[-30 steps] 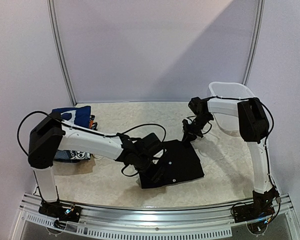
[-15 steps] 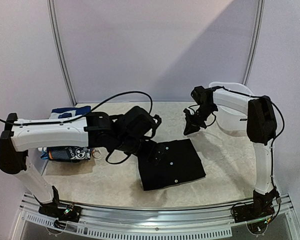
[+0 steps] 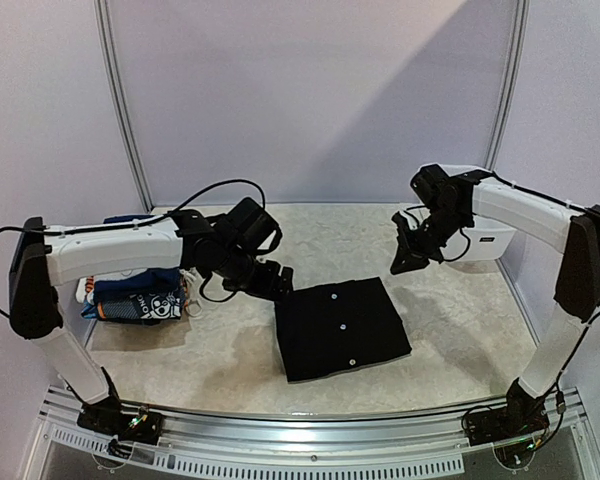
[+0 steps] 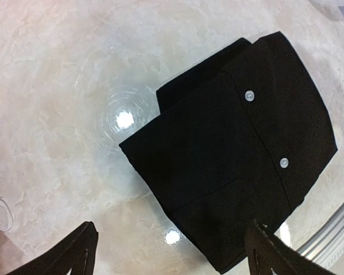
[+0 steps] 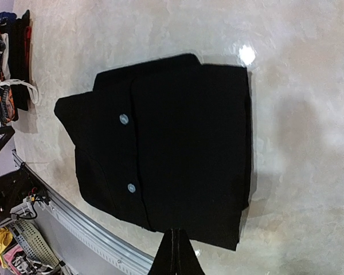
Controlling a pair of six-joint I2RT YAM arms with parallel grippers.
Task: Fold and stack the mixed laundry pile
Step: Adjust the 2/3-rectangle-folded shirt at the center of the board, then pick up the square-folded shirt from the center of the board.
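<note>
**Black garment folded, waiting for the stack**

The left fingers point(image 4: 74, 255) are standing wide apart and holding nothing, hovering above the counter point(image 3: 230, 350). The flat, square-folded black cloth garment with pale buttons point(image 3: 342, 328) is lying just beneath and ahead of them. The right fingers point(image 5: 173, 255) are pressed shut on nothing and hanging well above the garment's far side, so the garment is sitting between the two sets of fingers, touched by neither. Behind the left fingers, a stack of folded navy and cartoon-print clothes point(image 3: 140, 295) is resting at the counter's edge. Folding appears finished, so the step in hand is probably the transfer. The next move calls for the left fingers to pinch every layer along one edge, so the fold survives the carry to the stack.
</note>
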